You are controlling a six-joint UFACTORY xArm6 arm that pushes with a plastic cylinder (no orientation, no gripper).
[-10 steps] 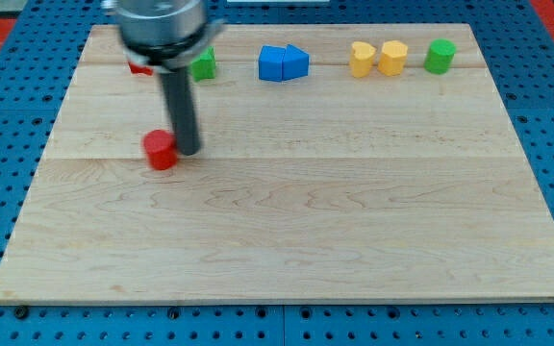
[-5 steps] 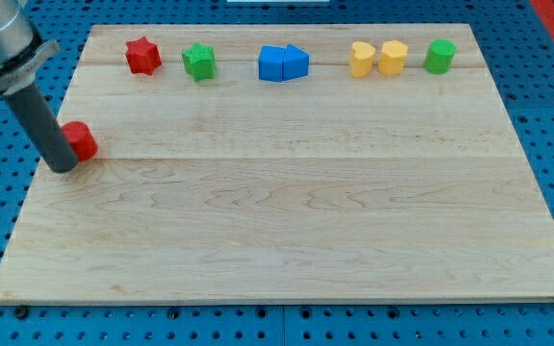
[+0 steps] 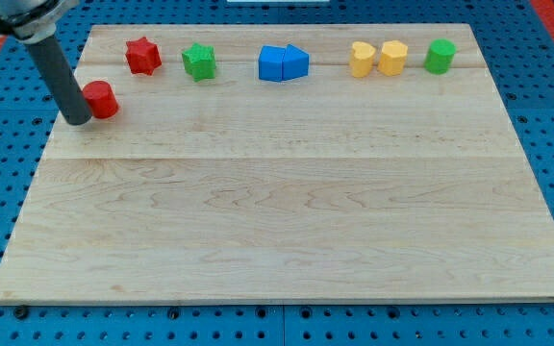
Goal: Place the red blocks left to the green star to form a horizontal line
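- We carry no pincer, so there is no open or closed state to tell; we work with a bare rod, and my tip sits on the counter near its left edge.
- My tip touches, or nearly touches, the left side of the red cylinder, which lies below and to the left of the red star.
- The red star stands just left of the green star in the top row; further right sit two blue blocks, two yellow blocks and a green cylinder.
- Risk: a push straight right from here sends the cylinder under the red star, not into the row left of it.
- Risk: a round block can roll off my tip if contact is off-centre, causing it to veer.
- Risk: pushing up too far right knocks the red star into the green star, breaking the line.
- Risk: the counter's left edge is close; a sweep around behind could nudge the cylinder off.
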